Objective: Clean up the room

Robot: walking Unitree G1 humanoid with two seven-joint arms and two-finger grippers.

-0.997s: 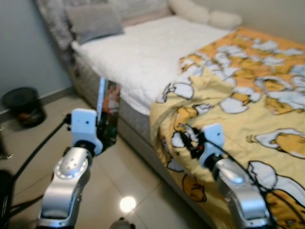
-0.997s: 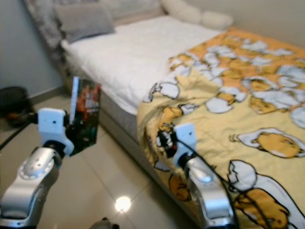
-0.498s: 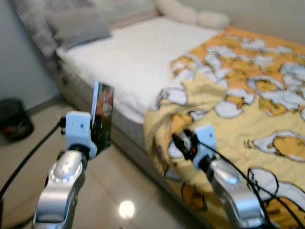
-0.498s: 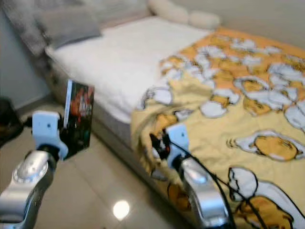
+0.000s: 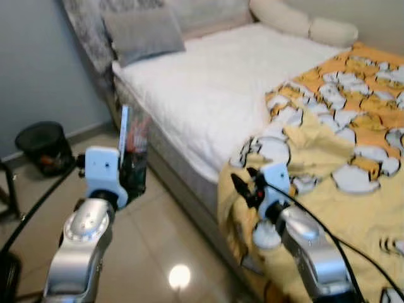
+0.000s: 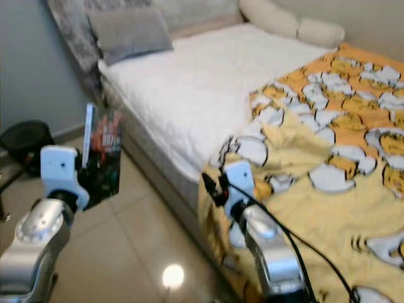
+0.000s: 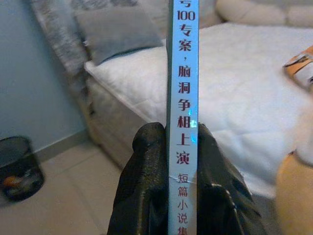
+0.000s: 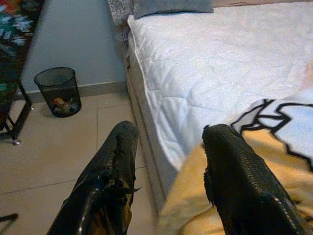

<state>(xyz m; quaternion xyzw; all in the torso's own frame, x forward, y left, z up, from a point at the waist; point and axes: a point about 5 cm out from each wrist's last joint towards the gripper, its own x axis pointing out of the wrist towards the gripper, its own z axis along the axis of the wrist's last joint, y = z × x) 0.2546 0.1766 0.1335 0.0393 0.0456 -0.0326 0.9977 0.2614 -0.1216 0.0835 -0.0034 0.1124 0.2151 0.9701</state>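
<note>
Left gripper [image 7: 182, 147] clamps upright thin blue-spined book [image 5: 132, 148]; right gripper [image 8: 168, 161] spread empty near yellow patterned duvet [image 5: 341, 145]; keep book vertical while carrying

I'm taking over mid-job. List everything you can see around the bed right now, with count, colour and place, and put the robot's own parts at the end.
Thin paperback book with a pale blue spine: 1, dark cover, held upright over the floor beside the bed.
Bed with white quilted mattress: 1, white, ahead of the robot.
Yellow blanket with a white egg print: 1, on the bed's right part, draped over its edge.
Grey pillow: 1, at the head of the bed.
Cream bolster pillows: 2, along the bed's far side.
Black mesh wastebasket: 1, on the floor by the blue-grey wall, some rubbish inside.
Beige tiled floor: glossy.
Left gripper: black fingers clamped on the book's spine.
Right gripper: open, at the blanket's edge.
</note>
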